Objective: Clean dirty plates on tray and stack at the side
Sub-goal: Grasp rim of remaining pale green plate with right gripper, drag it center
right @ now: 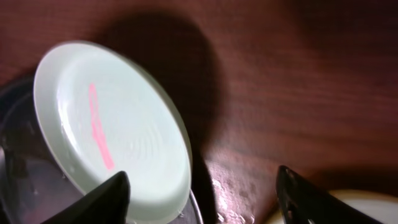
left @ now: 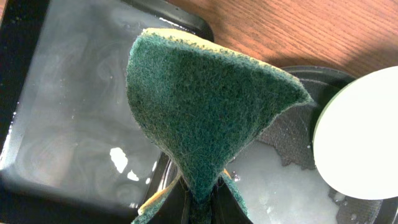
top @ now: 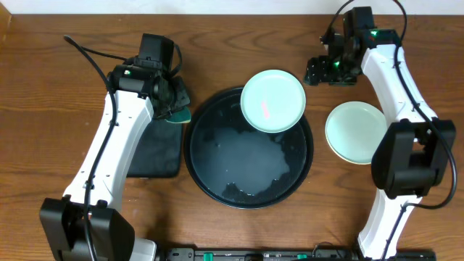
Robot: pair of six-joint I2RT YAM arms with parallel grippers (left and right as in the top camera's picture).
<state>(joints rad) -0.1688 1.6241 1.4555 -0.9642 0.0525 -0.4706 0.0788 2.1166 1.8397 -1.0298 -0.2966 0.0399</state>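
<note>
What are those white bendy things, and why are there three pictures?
They are two robot arms at a wooden table. Each ends in a pincer, like two fingers. One picture looks down from above. The other two come from little cameras on the wrists.

On the table sits a big round black tray with soapy water. A mint plate with a red smear leans on its rim. Another plate lies on the wood. A flat black tray is on the other side.

The left pincer squeezes a green sponge. The right pincer is open, holding nothing, near the smeared plate.
</note>
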